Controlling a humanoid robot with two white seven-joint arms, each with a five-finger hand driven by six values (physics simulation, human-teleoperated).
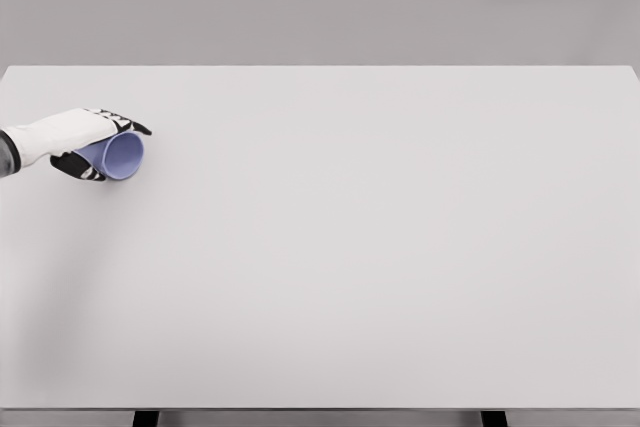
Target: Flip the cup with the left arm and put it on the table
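Blue cup (pixel 118 156), 1, in left hand (pixel 92 143)

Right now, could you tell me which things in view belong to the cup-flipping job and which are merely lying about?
Belongs to the job:
- cup, on its side
- left hand, gripping it
- table

Lying about:
- nothing else visible

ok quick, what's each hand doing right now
left hand: shut on the blue cup, which lies on its side with the mouth facing right
right hand: not in view
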